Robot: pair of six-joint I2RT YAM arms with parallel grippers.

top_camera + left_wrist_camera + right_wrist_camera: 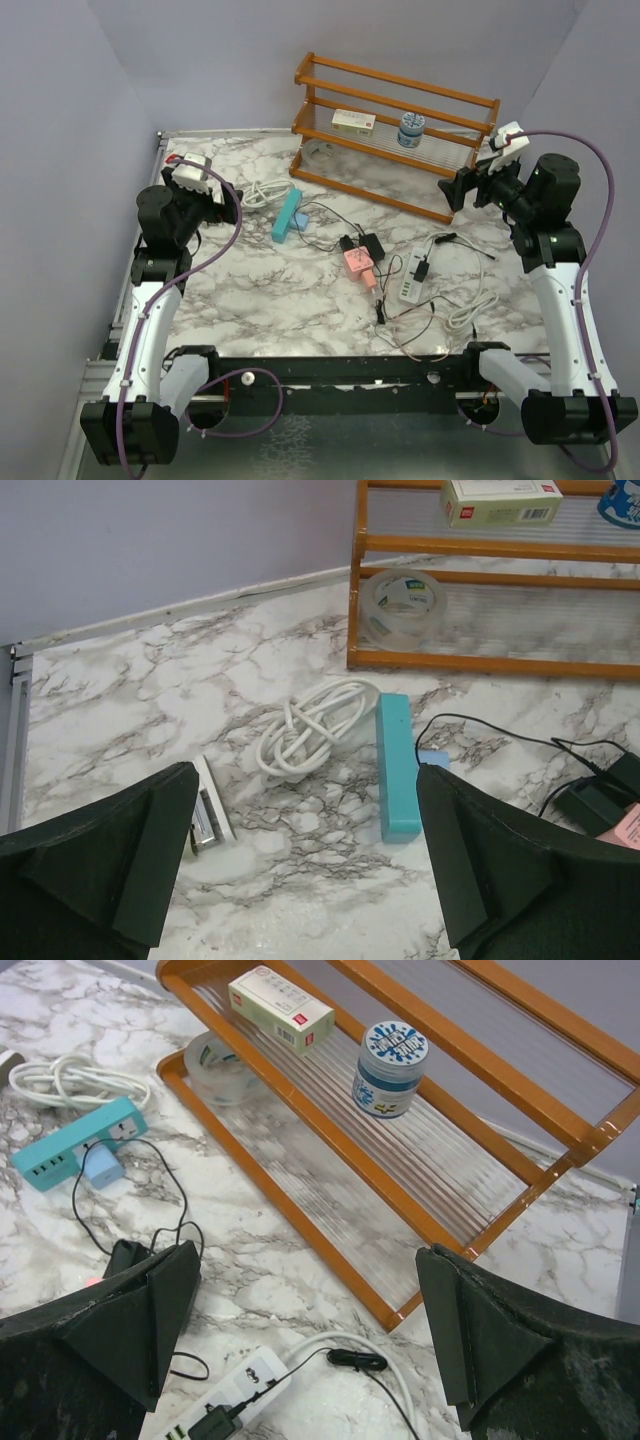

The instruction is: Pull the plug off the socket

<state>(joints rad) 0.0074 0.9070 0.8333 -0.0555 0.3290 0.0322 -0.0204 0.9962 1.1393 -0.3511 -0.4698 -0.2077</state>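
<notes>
A teal socket strip (288, 214) lies on the marble table with a light blue plug (300, 223) in its side; both show in the left wrist view as the strip (397, 765) and the plug (433, 756). A white socket strip (410, 285) near the middle carries a black plug (422, 268), seen close in the right wrist view as the strip (225, 1405) and the plug (212, 1425). My left gripper (305, 870) hangs open above the table, left of the teal strip. My right gripper (310, 1320) is open, high above the white strip.
A wooden rack (400, 130) at the back holds a box (354, 122), a jar (411, 130) and a tape roll (402, 604). A coiled white cable (310, 725) lies beside the teal strip. A pink adapter (357, 262), black adapters (362, 243) and thin wires lie mid-table.
</notes>
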